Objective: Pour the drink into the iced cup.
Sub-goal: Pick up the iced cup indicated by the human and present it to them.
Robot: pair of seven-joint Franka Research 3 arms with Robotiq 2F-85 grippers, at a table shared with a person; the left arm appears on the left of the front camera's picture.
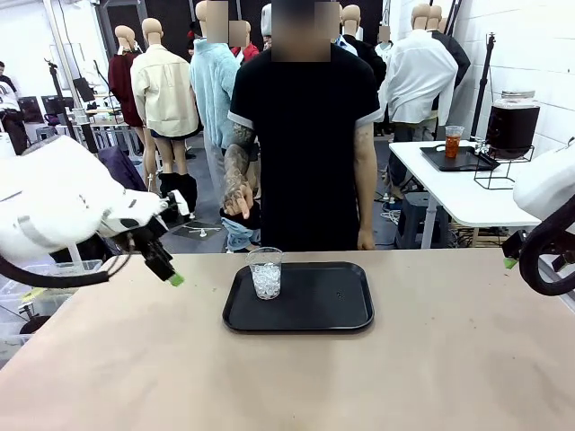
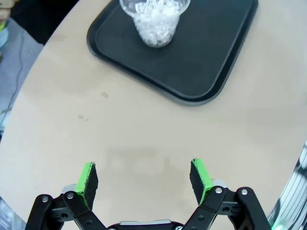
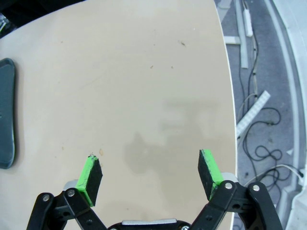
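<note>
1. Standing on the black tray [image 1: 323, 305], the iced cup [image 1: 265, 272] holds only ice.
2. Your left pincer [image 2: 144, 177] and right pincer [image 3: 151, 175] gape apart, empty.
3. No pour yet; the drink [image 1: 453, 144] waits on the far white tabletop [image 1: 449, 193].

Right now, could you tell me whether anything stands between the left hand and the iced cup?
Nothing visible does. The open left hand hovers over the table; between it and the iced cup lie just bare tabletop and the low rim of the black tray that the cup stands on.
</note>
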